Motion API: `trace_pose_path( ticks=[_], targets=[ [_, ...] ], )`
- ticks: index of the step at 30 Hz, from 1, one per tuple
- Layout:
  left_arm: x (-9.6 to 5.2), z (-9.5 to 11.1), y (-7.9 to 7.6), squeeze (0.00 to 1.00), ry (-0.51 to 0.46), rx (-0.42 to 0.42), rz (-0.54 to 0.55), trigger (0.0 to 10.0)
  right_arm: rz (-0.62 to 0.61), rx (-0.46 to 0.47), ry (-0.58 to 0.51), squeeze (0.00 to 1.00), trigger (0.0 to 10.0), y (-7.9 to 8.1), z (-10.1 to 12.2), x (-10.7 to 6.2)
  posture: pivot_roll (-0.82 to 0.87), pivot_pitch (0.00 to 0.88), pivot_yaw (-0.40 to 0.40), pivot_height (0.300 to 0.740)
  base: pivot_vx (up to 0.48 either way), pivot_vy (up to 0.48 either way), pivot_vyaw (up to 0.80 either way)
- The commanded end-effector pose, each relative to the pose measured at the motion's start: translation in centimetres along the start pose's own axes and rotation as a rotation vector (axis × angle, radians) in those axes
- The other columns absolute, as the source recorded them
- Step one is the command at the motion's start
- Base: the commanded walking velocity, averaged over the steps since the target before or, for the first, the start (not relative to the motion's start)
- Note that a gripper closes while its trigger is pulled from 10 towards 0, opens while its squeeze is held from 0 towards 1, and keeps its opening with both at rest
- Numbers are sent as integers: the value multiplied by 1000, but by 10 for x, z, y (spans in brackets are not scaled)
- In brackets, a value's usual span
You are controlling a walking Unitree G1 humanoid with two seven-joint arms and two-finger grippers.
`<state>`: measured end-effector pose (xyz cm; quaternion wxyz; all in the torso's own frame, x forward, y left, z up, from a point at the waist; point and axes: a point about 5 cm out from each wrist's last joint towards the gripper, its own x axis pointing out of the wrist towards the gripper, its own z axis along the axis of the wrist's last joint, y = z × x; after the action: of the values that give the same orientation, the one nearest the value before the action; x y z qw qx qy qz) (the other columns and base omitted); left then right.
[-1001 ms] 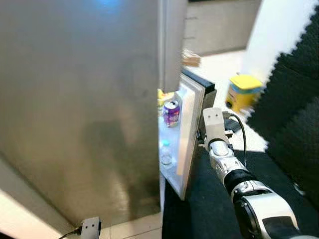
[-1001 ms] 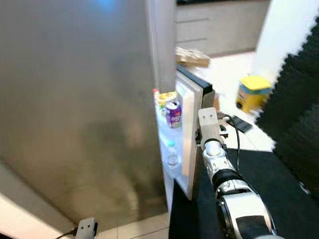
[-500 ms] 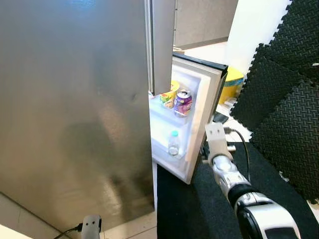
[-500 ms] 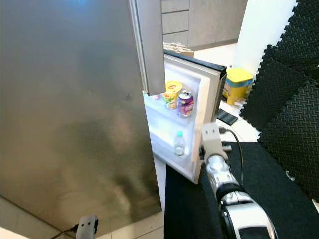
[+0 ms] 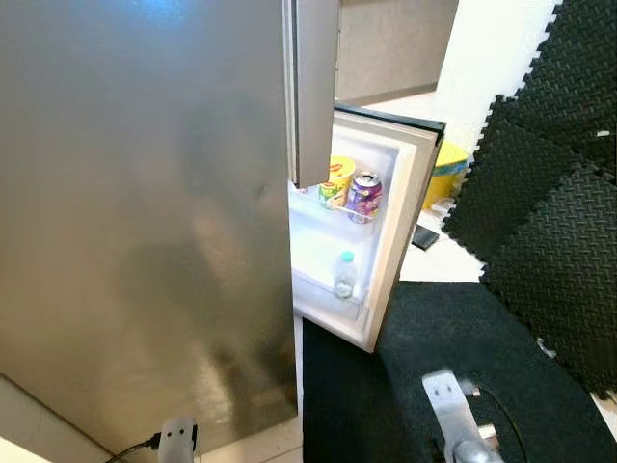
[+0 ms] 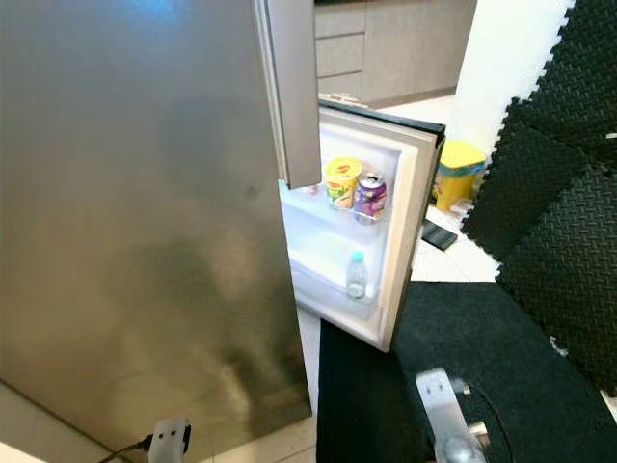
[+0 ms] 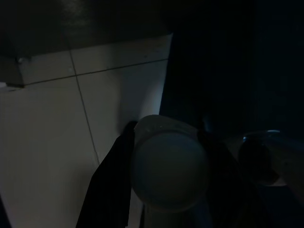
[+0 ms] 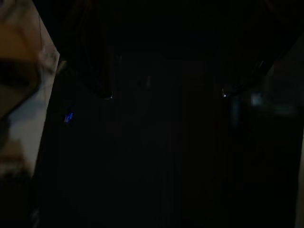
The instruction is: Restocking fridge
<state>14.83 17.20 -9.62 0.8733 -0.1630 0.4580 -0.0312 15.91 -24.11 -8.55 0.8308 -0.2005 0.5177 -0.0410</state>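
Observation:
The steel fridge (image 5: 145, 193) stands at my left, and its lower door (image 5: 400, 212) hangs open to the right. The door's shelves hold a yellow tub (image 5: 339, 174), a purple can (image 5: 364, 193) and a small water bottle (image 5: 344, 275). My right arm (image 5: 448, 424) is low, near the bottom of the eye views, apart from the door. In the dark right wrist view the right gripper (image 8: 165, 95) is open over black matting. In the left wrist view the left gripper (image 7: 166, 130) is shut on a pale round-topped container (image 7: 168, 175) above floor tiles.
Black foam mats cover the floor (image 5: 453, 328) before the door and lean up at the right (image 5: 549, 183). A yellow bin (image 6: 461, 164) and a flat dark item (image 6: 439, 234) lie beyond the door. Part of my left arm shows by the fridge's foot.
The fridge door has swung wider open. My right arm has let go of the door's edge and dropped low in the view. The camera has also shifted.

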Motion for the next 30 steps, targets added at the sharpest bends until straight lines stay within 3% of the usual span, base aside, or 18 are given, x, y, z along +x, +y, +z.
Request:
trace_pose_path(
  ticks=[1, 5, 17, 24, 30],
  targets=[
    [-1, -9, 0, 0, 39, -15, 8, 10000, 56, -44, 77, 0, 10000, 9, -25, -3, -50, 0, -6, 740, 0, 0, -763],
    [0, -6, 0, 0, 30, -16, 14, 10000, 71, -59, 98, 0, 10000, 10, -33, -5, -48, 0, -8, 740, 0, 0, -763],
    [-2, 0, 9, 0, 17, -3, 55, 10000, 104, -122, 41, 0, 10000, 9, -19, -3, -47, 0, 1, 740, 0, 0, -765],
    [-6, -5, 17, 0, 24, -13, 91, 10000, 143, -179, 12, 0, 10000, 16, -12, -3, -44, 0, 5, 740, 0, 0, 0],
    [-8, -7, 22, 0, 29, -32, 113, 10000, 155, -199, 11, 0, 10000, 18, -11, -3, -39, 0, 4, 740, 0, -467, 0]
  ],
)
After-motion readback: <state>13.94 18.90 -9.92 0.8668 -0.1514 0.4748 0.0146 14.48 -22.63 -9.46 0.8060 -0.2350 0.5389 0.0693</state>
